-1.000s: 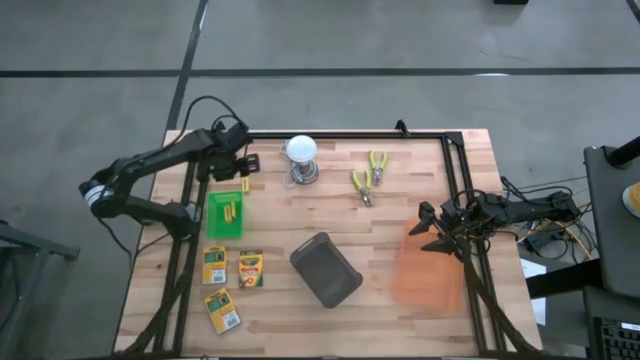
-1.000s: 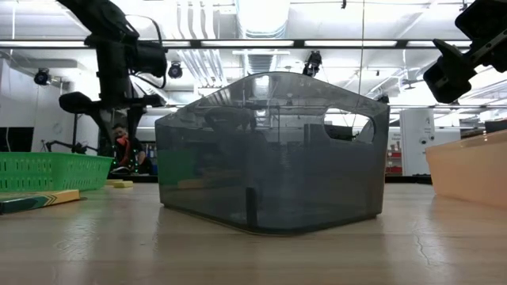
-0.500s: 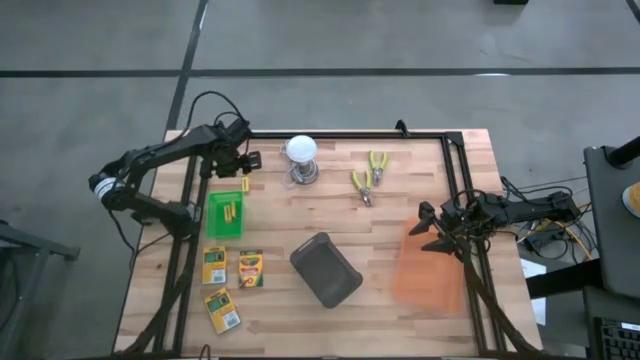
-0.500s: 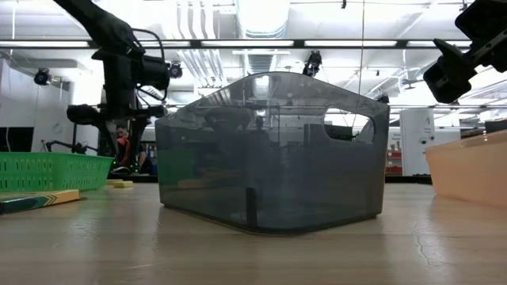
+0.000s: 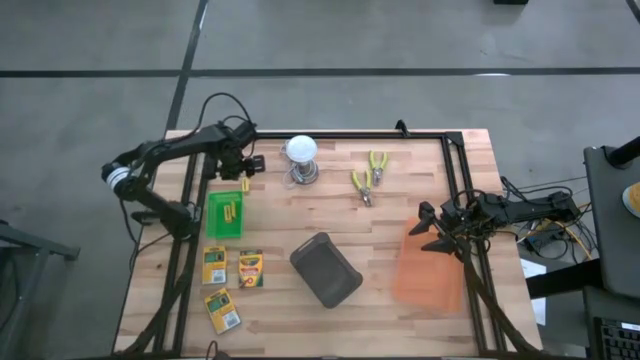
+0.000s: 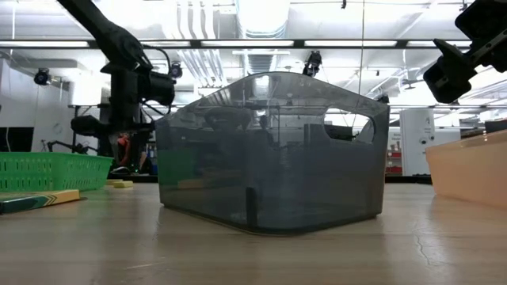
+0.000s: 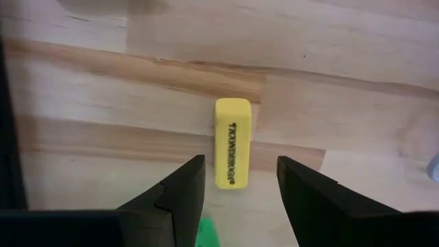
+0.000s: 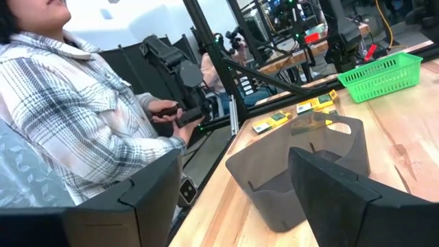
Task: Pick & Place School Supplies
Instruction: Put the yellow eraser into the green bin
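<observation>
A small yellow block (image 7: 232, 151) with dark print lies flat on the wood, just beyond the far edge of the green basket (image 5: 225, 214); in the high view the yellow block (image 5: 244, 184) shows beside my left arm. My left gripper (image 7: 240, 163) hangs above it, pointing down, open, one finger on either side and clear of it. Two more yellow pieces (image 5: 232, 210) lie in the basket. Three green-and-yellow crayon boxes (image 5: 214, 265) (image 5: 250, 268) (image 5: 222, 310) lie flat near the front left. My right gripper (image 5: 430, 228) waits open at the right edge.
A dark grey bin (image 5: 325, 270) stands mid-table, an orange bin (image 5: 430, 265) to its right. A white bulb on a metal base (image 5: 302, 158) and yellow pliers (image 5: 368, 176) lie at the back. A person in a plaid shirt (image 8: 82, 116) sits off the near edge of the table.
My left gripper has come down and shifted a little toward the table's right and near edges, ending over the yellow block by the basket. Its fingers have kept the same gap. Nothing on the table has moved.
</observation>
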